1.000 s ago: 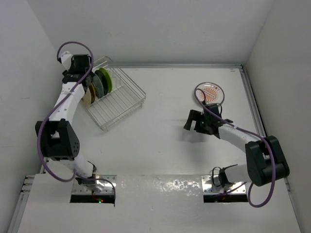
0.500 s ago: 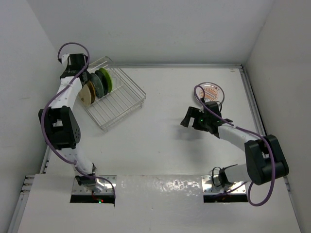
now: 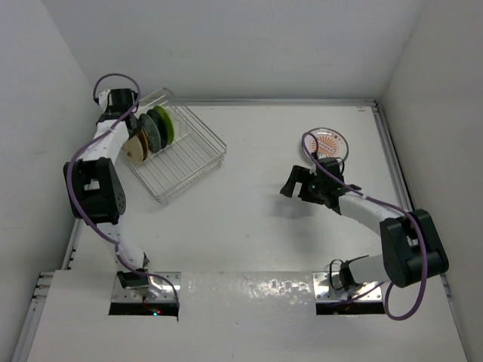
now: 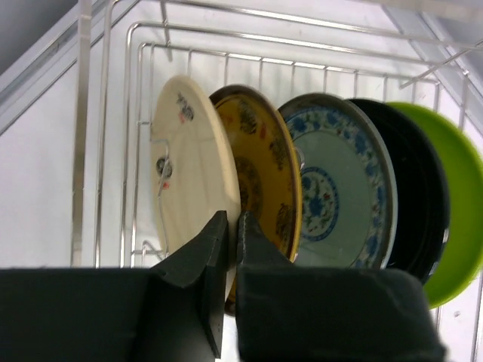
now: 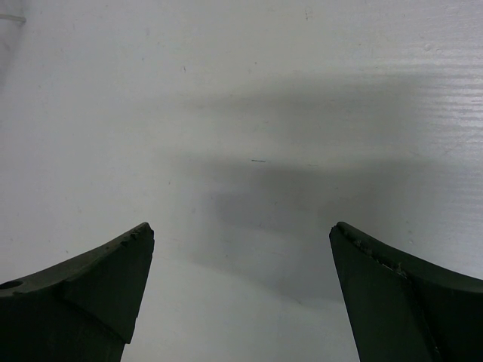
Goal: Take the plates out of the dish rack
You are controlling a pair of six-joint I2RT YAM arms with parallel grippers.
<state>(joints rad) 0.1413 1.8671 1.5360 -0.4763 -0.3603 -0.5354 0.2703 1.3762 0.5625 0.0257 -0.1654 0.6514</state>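
The silver wire dish rack stands at the back left. In the left wrist view several plates stand on edge in its slots: cream, patterned tan, white with blue pattern, dark and lime green. My left gripper is shut on the rim of the cream plate; from above it sits at the rack's left end. The sunburst plate lies flat on the table at the right. My right gripper is open and empty over bare table.
The back wall runs close behind the rack. A raised table edge runs along the right side. The right half of the rack holds no plates.
The left arm's gripper has moved down at the plates. The right gripper has shifted slightly left, away from the sunburst plate.
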